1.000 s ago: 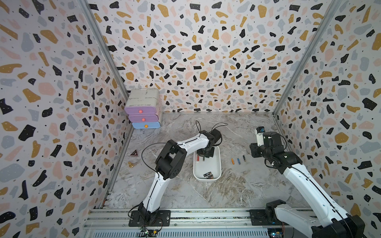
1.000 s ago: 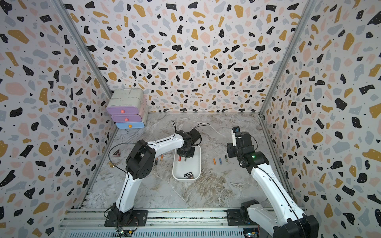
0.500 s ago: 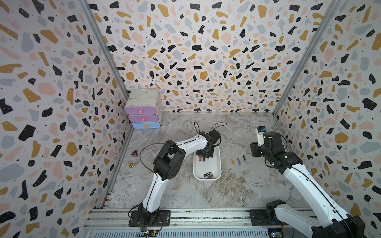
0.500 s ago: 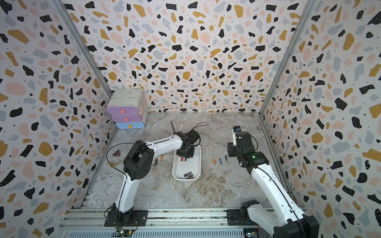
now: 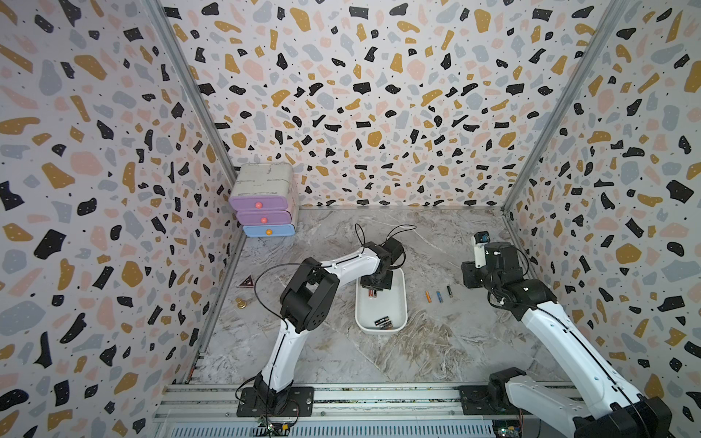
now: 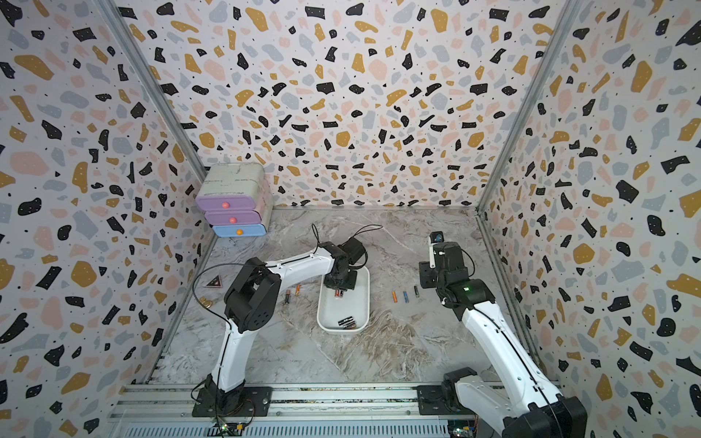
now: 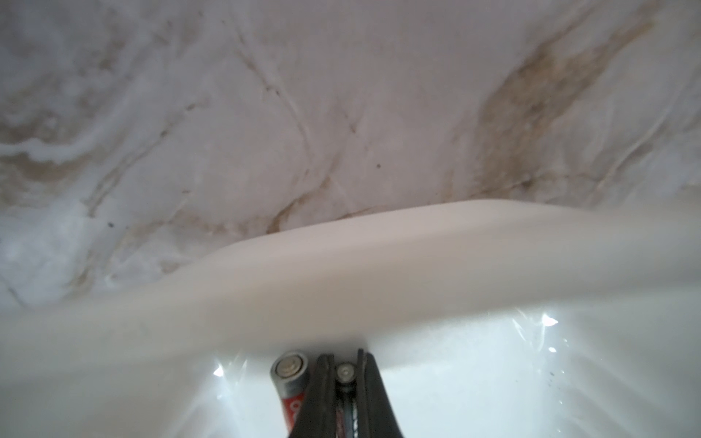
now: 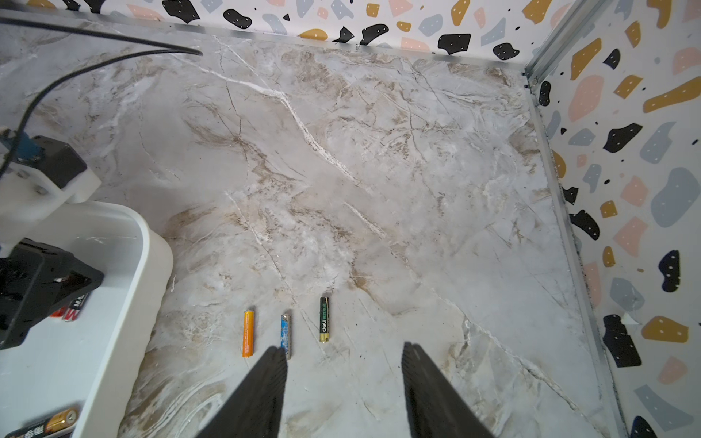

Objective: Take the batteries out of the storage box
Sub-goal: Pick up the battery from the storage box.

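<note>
Left wrist view sits right on the grip. The left gripper (image 7: 345, 364) is clamped on a dark battery (image 7: 344, 373), pinching it just behind its terminal end. A red battery (image 7: 290, 379) lies just beside it on the floor of the storage box (image 7: 341, 273).

The step in hand, I judge, is the pick of one more cell from the far end of the box. The next move calls for a straight lift, high enough to clear the white wall just beyond the fingertips, before any sideways travel. Dragging sideways could nudge the red neighbour or catch the rim.

In both top views the box sits mid-table, with a cluster of batteries (image 5: 386, 323) at its near end. To its right an orange battery (image 5: 428, 297), a blue battery (image 5: 439, 296) and a black-green battery (image 5: 450, 291) lie in a row on the table (image 5: 436, 242). In a top view two more batteries (image 6: 292, 294) lie left of the box, so the job looks about half done.

The right gripper (image 8: 343, 349) hovers above that right-hand row, jaws apart and nothing between them. Bare marble lies open on the far and right sides up to the enclosure's metal edge. The drawer unit (image 5: 263, 201) stands well apart in the far left corner.
</note>
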